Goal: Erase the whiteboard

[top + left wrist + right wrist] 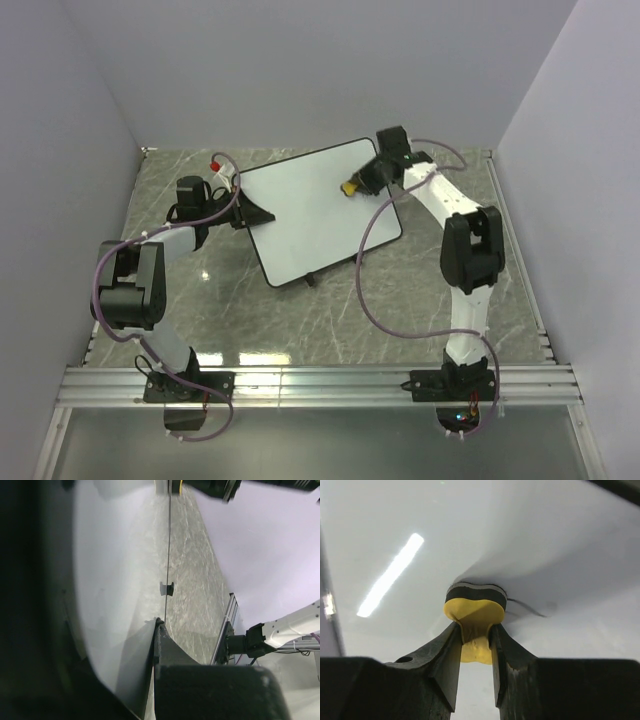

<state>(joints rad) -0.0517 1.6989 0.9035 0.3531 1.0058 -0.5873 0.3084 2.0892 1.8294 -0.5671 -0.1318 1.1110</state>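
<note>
Grey marbled tabletop (420,290), enclosed by pale walls at the left, far and right edges. Whiteboard (315,215) held up off the tabletop near the middle of the far edge, turned askew, one corner toward the far right and one toward the near left; thin black frame, small black foot (310,279) on the long edge facing the near side. Surface almost wholly white, with one faint dark stroke (527,609) just beside the eraser. Left arm (130,285) reaching from the near left corner, left fingers (255,213) closed narrowly over the board's left edge, one above and one below the frame in the left wrist view. Right arm (470,250) reaching from the near right corner, right fingers (475,632) pinching a yellow eraser (475,611), its dark pad pressed flat against the board near the far right corner. Small red object (215,161) on the left arm's cable by the far left corner, apart from the board.
</note>
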